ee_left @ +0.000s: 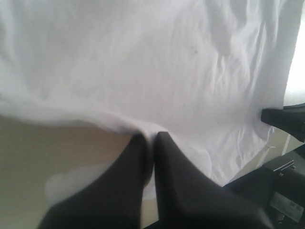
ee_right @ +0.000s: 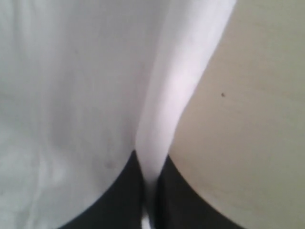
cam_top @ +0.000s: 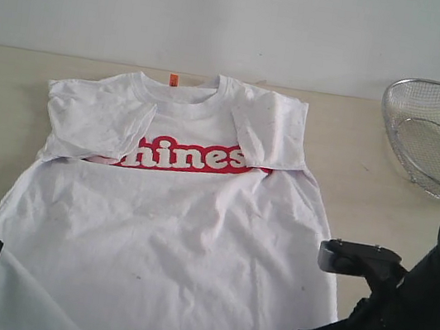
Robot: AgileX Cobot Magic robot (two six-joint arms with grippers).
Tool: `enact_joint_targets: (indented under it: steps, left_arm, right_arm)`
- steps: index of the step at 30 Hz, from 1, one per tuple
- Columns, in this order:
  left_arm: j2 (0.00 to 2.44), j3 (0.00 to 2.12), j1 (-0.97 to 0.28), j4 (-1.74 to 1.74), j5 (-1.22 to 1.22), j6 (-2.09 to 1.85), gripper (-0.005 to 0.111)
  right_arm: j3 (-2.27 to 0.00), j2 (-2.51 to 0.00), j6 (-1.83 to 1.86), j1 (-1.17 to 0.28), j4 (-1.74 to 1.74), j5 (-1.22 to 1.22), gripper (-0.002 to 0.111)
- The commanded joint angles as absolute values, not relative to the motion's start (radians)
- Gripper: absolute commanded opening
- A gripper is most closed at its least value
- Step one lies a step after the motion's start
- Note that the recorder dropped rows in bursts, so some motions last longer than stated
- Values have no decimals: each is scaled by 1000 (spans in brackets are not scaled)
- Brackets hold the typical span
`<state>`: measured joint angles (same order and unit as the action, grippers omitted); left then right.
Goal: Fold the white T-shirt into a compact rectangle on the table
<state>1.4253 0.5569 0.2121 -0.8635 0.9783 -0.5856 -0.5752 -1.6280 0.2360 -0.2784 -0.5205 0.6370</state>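
Looking from outside: white T-shirt point(cam_top: 176, 233) flat on the table point(cam_top: 390, 200), collar far, hem by me.
Left wrist: my left gripper point(ee_left: 151, 139) pinches the hem corner, shirt running away ahead.
Right wrist: my right gripper point(ee_right: 151, 167) pinched on the hem edge too.

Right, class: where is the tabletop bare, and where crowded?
Free: pale beige tabletop between the white red-bannered T-shirt and the round wire-mesh metal basket, and left of the shirt's sleeve. Crowded: the near edge, where left tool and right tool pinch the shirt.
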Motion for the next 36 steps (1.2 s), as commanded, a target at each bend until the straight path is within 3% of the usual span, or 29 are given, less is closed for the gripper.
enact_joint_targets:
  steps: [1,13,25,28,36]
  left_arm:
    - [1390,562,208,-908,983,-640,5]
    - [1199,536,208,-896,990,-621,5]
    - [1255,563,208,-537,1119,-367,5]
    - [1267,585,208,-499,1213,-341,5]
    - [1277,585,208,-480,1193,-339,5]
  right_arm:
    - [-572,-1545,259,-277,-540,648,0]
    - [-570,-1328,272,-277,-564,709,0]
    - [-570,-1328,279,-277,-560,699,0]
    - [-570,-1328,283,-277,-560,694,0]
    - [-570,-1328,290,-277,-555,687,0]
